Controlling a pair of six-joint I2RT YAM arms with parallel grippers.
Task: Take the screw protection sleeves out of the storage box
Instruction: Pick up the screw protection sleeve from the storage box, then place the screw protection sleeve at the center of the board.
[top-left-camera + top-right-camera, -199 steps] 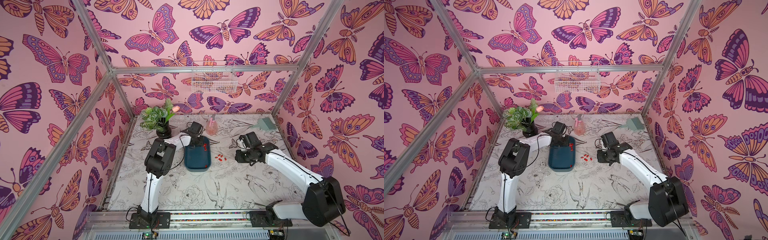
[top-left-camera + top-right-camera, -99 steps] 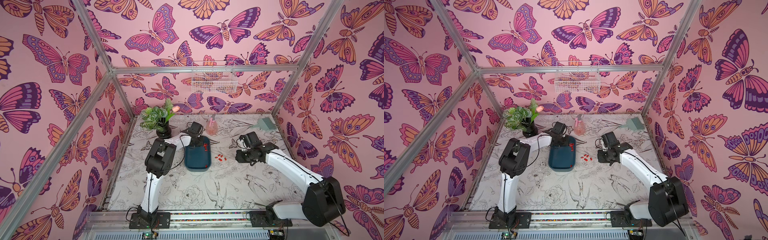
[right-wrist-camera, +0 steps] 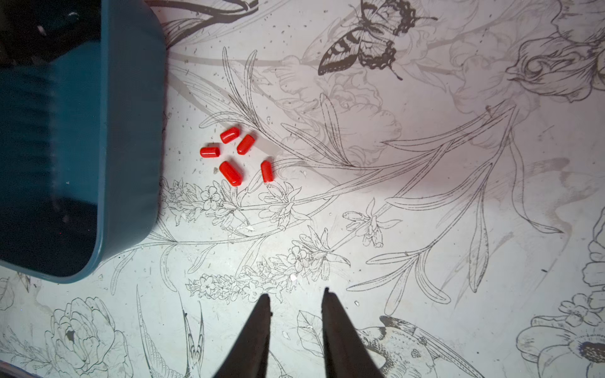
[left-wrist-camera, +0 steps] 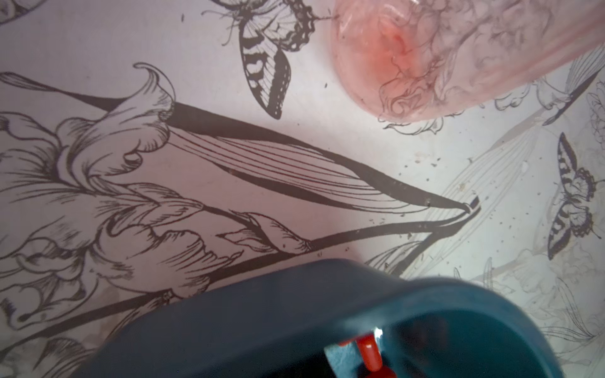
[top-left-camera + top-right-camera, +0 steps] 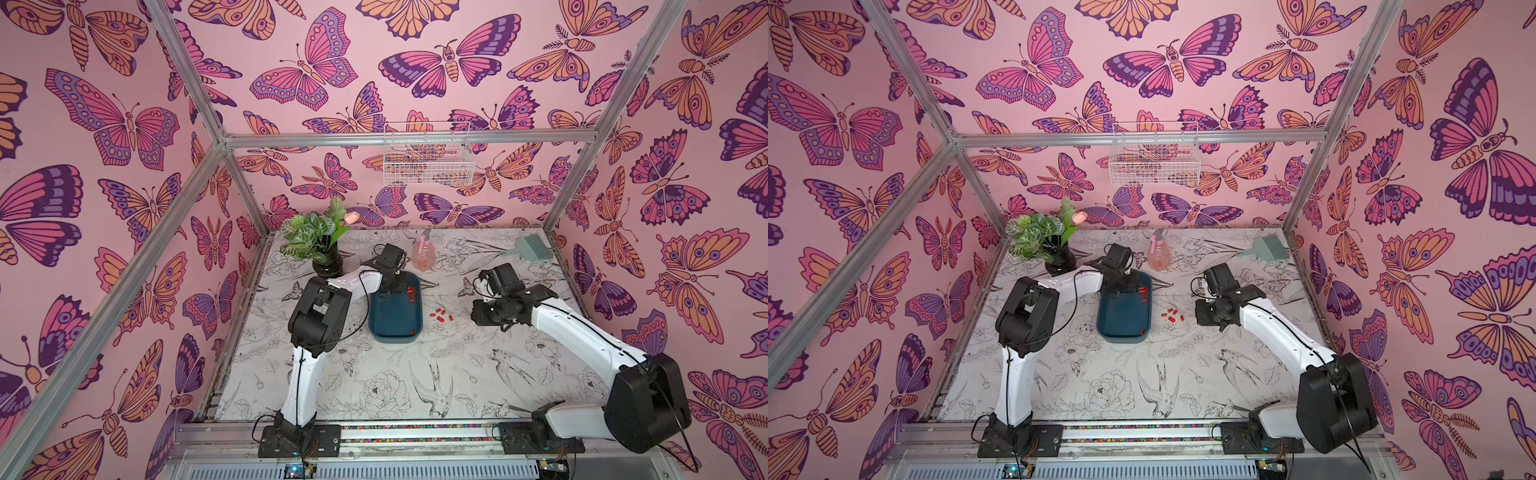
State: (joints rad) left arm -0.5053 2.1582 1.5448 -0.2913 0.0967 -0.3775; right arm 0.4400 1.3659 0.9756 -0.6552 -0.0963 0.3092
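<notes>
The left gripper [image 5: 396,287] is sitting in the far end of the storage box [image 5: 394,337], jaws pressed together. One sleeve is lying at its tips, but I cannot tell if it is gripped. Several screw protection sleeves [image 5: 411,293] are lying along the box's right wall. Five more [image 3: 231,173] are lying on the table [image 5: 457,374] just beside the box. The right gripper [image 3: 296,294] is hanging near them, jaws spread, gripping nothing.

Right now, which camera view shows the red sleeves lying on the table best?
The right wrist view: five sleeves lie large and sharp beside the storage box. In both top views the sleeves are only tiny red specks. The left wrist view misses them, showing just a sleeve inside the box.
</notes>
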